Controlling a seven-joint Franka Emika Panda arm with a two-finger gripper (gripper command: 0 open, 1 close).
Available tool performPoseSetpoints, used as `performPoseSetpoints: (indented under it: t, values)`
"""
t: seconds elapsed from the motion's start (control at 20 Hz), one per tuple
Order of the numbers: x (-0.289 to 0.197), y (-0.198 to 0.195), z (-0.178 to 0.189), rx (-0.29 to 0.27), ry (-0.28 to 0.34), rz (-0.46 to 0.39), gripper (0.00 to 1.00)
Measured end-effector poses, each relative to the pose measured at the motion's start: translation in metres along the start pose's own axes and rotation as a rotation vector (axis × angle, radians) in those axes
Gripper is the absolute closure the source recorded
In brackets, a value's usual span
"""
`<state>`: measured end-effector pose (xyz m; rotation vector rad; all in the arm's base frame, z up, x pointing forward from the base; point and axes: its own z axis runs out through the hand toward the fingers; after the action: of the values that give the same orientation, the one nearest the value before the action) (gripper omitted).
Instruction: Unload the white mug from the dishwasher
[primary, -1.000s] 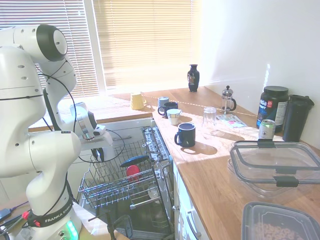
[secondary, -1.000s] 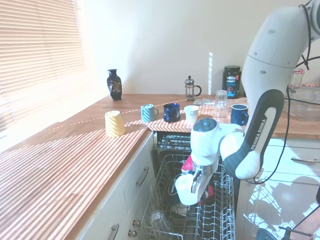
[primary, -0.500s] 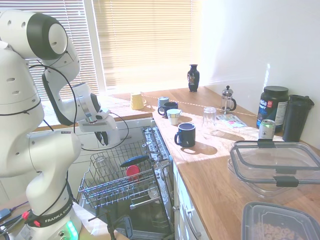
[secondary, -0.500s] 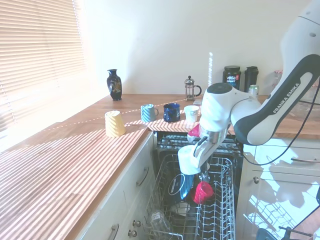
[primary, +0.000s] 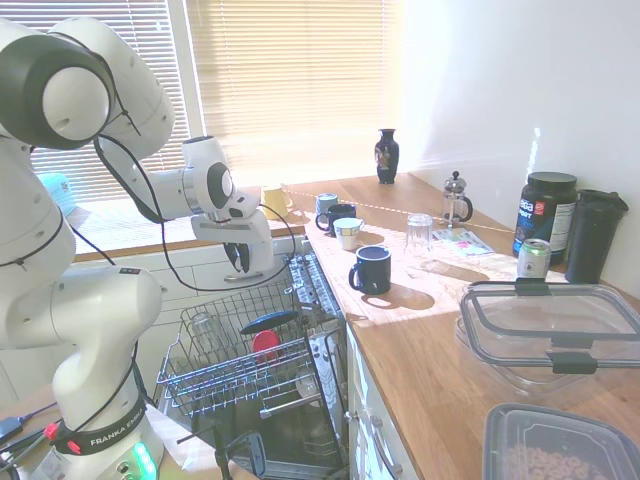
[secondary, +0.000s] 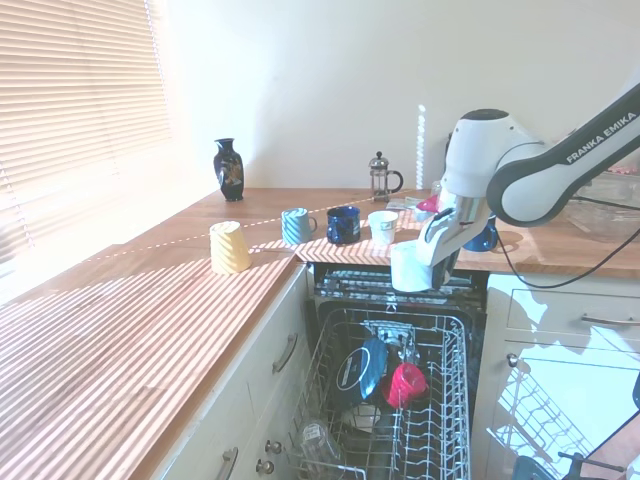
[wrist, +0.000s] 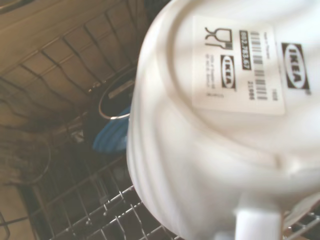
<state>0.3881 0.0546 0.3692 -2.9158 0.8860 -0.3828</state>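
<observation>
Since a second ago the white Franka arm has swung up and across from low over the grey wire rack (secondary: 400, 400) to the height of the wooden worktop (secondary: 200, 300), taking the small plain white ceramic mug (secondary: 409, 268) with it. That mug now hangs in the air above the back of the open under-counter dishwasher (secondary: 395, 290), just in front of the worktop edge where the cream cup (secondary: 382, 226) and the navy mug (secondary: 343, 224) stand; it touches neither rack nor worktop. The hand (secondary: 438, 245) is closed on the mug, gripping it by the handle, though the fingers themselves are too small to make out clearly in either outside view. In the first exterior view the hand (primary: 240, 262) points downward over the rack (primary: 235, 350), and the mug is hard to tell apart from the pale cupboard behind it. The wrist view shows the mug's (wrist: 225, 125) base with its printed label close to the camera and its handle stub beside it, so the mug seems to hang roughly mouth-down, its long axis near vertical with some tilt. By my judgement the lifting-out is done; what is left is to carry the mug over the worktop, set it down and let go.
</observation>
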Motion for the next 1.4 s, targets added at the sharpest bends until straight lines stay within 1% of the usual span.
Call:
performPoseSetpoints:
  t: [0.1, 0.2, 0.35, 0.45, 0.6, 0.9, 1.2, 1.4]
  values:
    - [0.019, 0.009, -0.015, 0.021, -0.008, 0.013, 1.00]
    - [0.034, 0.015, -0.027, 0.023, -0.014, 0.021, 1.00]
    - [0.059, 0.024, -0.038, 0.010, -0.016, 0.037, 1.00]
    - [0.072, 0.031, -0.039, -0.003, -0.022, 0.049, 1.00]
    - [0.091, 0.042, -0.036, -0.018, -0.033, 0.066, 1.00]
    - [0.133, 0.053, -0.017, -0.041, -0.070, 0.087, 1.00]
    - [0.180, 0.049, -0.010, -0.076, -0.115, 0.088, 1.00]
    - [0.206, 0.043, 0.011, -0.101, -0.146, 0.088, 1.00]
